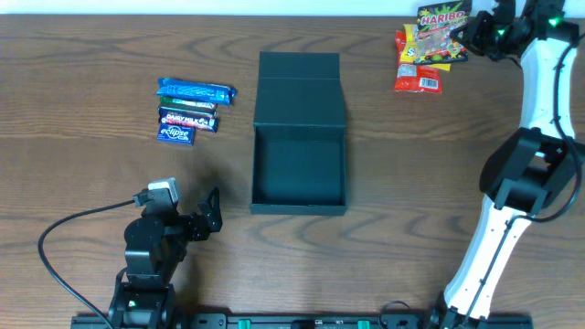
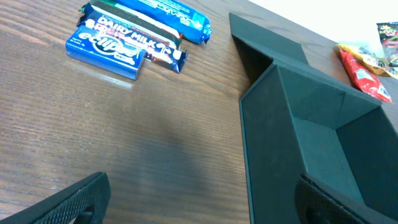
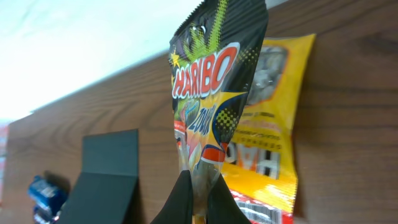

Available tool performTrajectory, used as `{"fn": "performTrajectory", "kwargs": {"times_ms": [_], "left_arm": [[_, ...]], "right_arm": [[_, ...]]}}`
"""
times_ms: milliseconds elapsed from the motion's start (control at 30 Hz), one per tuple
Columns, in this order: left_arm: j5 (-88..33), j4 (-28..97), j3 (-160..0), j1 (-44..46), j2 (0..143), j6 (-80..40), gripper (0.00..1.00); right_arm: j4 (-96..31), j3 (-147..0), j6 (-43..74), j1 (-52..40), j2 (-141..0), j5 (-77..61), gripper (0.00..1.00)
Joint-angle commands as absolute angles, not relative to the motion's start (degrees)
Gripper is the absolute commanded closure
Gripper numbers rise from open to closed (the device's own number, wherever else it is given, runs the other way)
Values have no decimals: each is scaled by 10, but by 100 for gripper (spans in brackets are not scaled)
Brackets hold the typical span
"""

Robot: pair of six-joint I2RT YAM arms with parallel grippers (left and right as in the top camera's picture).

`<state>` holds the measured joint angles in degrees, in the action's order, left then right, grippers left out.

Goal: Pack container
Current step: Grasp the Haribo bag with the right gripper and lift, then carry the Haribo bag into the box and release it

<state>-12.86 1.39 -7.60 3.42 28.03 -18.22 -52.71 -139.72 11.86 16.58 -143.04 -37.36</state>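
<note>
The dark teal container [image 1: 300, 128] stands open in the middle of the table, its flap lid [image 1: 299, 68] folded back behind it; it also shows in the left wrist view [image 2: 292, 118] and the right wrist view [image 3: 106, 180]. My right gripper [image 1: 466, 38] is at the far right, shut on a black Haribo packet [image 3: 208, 93], [image 1: 442, 20] lifted above a yellow Haribo packet [image 3: 270, 124] and a red packet [image 1: 419, 78]. My left gripper [image 1: 213, 212] is open and empty, front left of the container.
Three blue snack bars lie left of the container: a long blue bar [image 1: 195, 90], a Dairy Milk bar [image 1: 188, 118] and an Eclipse packet [image 1: 175, 134]. They also show in the left wrist view [image 2: 124, 43]. A black cable [image 1: 64, 228] trails at the front left.
</note>
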Motion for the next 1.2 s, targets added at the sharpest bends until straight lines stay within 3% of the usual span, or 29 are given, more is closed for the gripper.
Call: {"fn": "performTrajectory", "kwargs": {"times_ms": [0, 167, 633, 1167], "left_arm": [[-118, 10, -74, 33, 281, -183, 5], [-118, 0, -74, 33, 281, -182, 5], [-114, -28, -73, 33, 281, -183, 5], [-118, -65, -74, 33, 281, -182, 5]], "right_arm": [[-535, -1425, 106, 164, -1433, -447, 99], [-621, -1465, 33, 143, -1425, -519, 99], [-973, -1538, -350, -33, -1391, -462, 99], [-973, -1527, -325, -189, -1383, -316, 99]]}}
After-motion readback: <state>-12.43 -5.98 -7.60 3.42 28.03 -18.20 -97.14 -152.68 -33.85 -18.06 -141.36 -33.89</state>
